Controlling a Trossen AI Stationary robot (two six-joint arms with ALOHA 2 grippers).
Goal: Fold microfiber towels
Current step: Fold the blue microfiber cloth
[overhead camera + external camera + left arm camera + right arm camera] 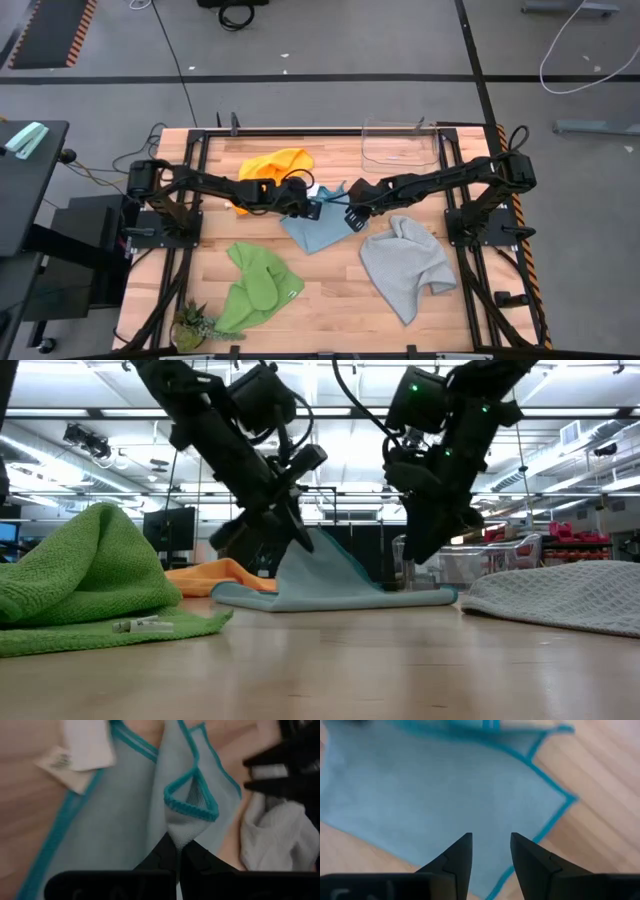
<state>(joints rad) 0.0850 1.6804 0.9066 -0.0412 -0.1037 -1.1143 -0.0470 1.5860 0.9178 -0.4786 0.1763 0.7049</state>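
Pinching a teal-hemmed edge of the light blue towel (pixel 125 835), the left pincer (pixel 177 851) has its fingers pressed together on the cloth, while just beyond it the right pincer (pixel 490 851) hovers spread above the same towel on the worktop (pixel 330 300). Judging by this, folding of the blue towel is just starting; next the left pincer should let go of the cloth before the right one closes
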